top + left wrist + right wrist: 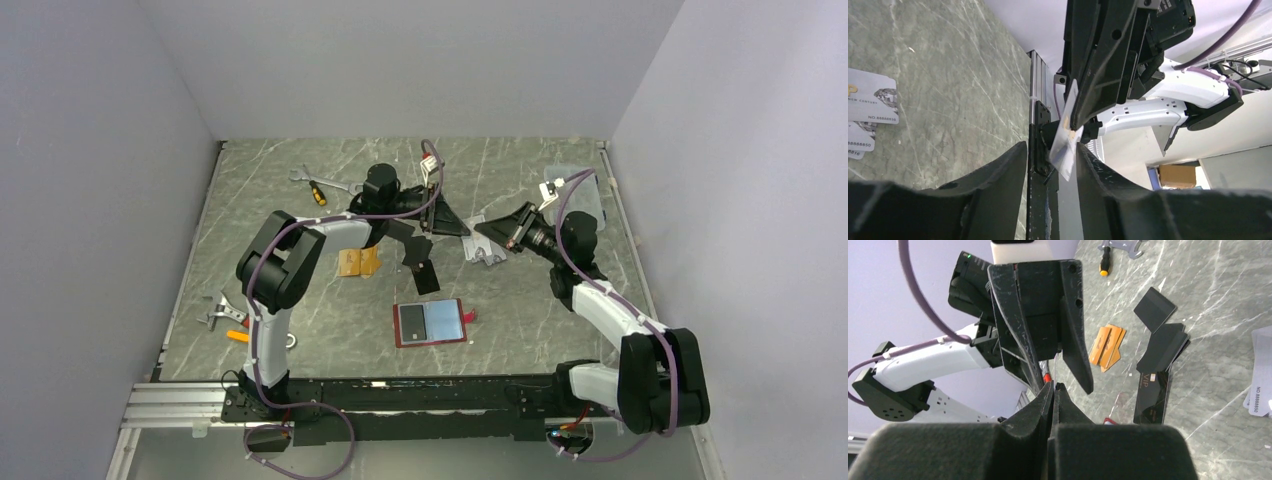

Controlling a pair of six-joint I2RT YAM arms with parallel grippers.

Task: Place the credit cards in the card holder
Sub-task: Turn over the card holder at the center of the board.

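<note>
With the right pincer (1053, 388) clenched on a silver card (1063, 152) held up beyond the open card holder (430, 323), the left pincer (1051, 149) (jaws parted around it) should now draw back.

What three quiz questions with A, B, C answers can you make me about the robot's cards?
1. Where is the card holder?
A) in a gripper
B) on a shelf
C) open on the table

2. What colour is the card pile just left of the black cards?
A) orange
B) green
C) blue

3. What is the right gripper doing?
A) hanging open
B) pinching a silver card
C) holding a spoon

Answers:
1 C: it lies spread open on the table in front of the arms, its red edges showing.
2 A: the pile looks orange from above.
3 B: the left wrist view shows its fingers shut on the card.
</note>
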